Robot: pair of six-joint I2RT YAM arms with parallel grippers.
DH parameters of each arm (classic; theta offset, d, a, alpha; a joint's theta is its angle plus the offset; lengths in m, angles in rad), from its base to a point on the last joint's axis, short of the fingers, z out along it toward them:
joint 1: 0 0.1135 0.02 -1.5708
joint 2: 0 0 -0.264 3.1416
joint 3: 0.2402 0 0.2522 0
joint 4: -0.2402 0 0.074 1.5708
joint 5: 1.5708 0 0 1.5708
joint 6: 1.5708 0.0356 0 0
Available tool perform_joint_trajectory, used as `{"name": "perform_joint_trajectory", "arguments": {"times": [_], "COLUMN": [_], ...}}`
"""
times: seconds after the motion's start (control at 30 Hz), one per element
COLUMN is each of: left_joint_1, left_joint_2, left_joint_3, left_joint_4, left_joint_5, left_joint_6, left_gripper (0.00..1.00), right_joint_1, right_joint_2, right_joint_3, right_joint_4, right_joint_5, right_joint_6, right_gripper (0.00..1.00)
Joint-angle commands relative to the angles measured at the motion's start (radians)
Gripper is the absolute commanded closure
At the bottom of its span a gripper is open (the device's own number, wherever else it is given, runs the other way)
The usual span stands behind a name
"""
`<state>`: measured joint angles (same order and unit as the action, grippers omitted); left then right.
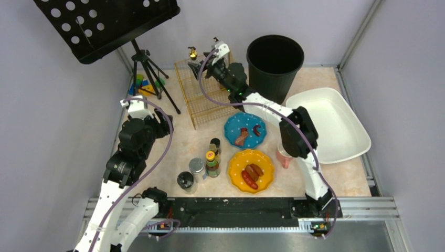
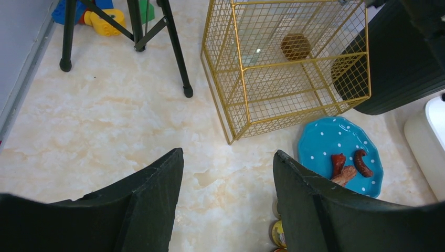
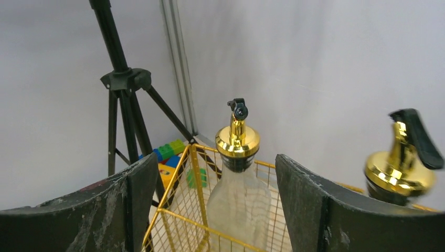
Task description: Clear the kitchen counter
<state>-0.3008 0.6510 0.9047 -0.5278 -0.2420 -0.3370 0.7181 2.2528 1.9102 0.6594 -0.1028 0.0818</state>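
The left gripper (image 2: 226,157) hung with jaws apart and empty over the kitchen counter (image 2: 105,131), which stretched beneath everything in view. The right gripper (image 3: 216,163), jaws also apart, faced a gold-topped bottle (image 3: 237,199) standing in the wire basket (image 1: 202,100).

Pink cup (image 1: 284,159) hidden behind right arm (image 1: 296,131), gold-topped bottle (image 3: 400,170) beside right end effector (image 3: 216,163) blurred, cropped.

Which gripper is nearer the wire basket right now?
Right. The right gripper hovers over the basket, at its far end; the left gripper sits apart, off its near left corner.
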Motion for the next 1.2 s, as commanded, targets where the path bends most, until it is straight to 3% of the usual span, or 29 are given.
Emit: {"name": "perform_joint_trajectory", "arguments": {"times": [0.0, 0.1, 0.3, 0.43, 0.63, 0.77, 0.87, 0.97, 1.17], "left_joint_1": [0.006, 0.006, 0.007, 0.006, 0.007, 0.006, 0.006, 0.007, 0.007], "left_joint_2": [0.003, 0.004, 0.006, 0.014, 0.023, 0.022, 0.017, 0.017, -0.001], "left_joint_3": [-0.009, -0.009, -0.011, -0.013, -0.012, -0.009, -0.008, -0.008, -0.013], "left_joint_4": [0.031, 0.032, 0.037, 0.035, 0.031, 0.025, 0.027, 0.024, 0.024], "left_joint_5": [-0.018, -0.007, 0.003, 0.000, -0.017, -0.021, -0.028, -0.035, -0.039], "left_joint_6": [0.016, 0.016, 0.018, 0.020, 0.024, 0.023, 0.021, 0.021, 0.021], "left_gripper": [0.32, 0.32, 0.31, 0.28, 0.22, 0.16, 0.15, 0.16, 0.16], "right_joint_1": [0.011, 0.011, 0.021, 0.068, 0.218, 0.361, 0.405, 0.405, 0.406], "right_joint_2": [-0.204, -0.322, -0.511, -0.601, -0.732, -0.806, -0.835, -0.855, -0.932], "right_joint_3": [-0.177, -0.310, -0.425, -0.465, -0.561, -0.656, -0.655, -0.630, -0.746], "right_joint_4": [0.109, 0.112, -0.144, -0.378, -0.637, -0.680, -0.717, -0.800, -0.820], "right_joint_5": [0.047, 0.022, -0.130, -0.169, 0.066, 0.352, 0.470, 0.504, 0.465], "right_joint_6": [0.022, 0.058, 0.104, 0.007, -0.136, -0.200, -0.138, 0.012, 0.141], "right_gripper": [0.19, 0.18, 0.18, 0.18, 0.16, 0.12, 0.08, 0.07, 0.03]}}
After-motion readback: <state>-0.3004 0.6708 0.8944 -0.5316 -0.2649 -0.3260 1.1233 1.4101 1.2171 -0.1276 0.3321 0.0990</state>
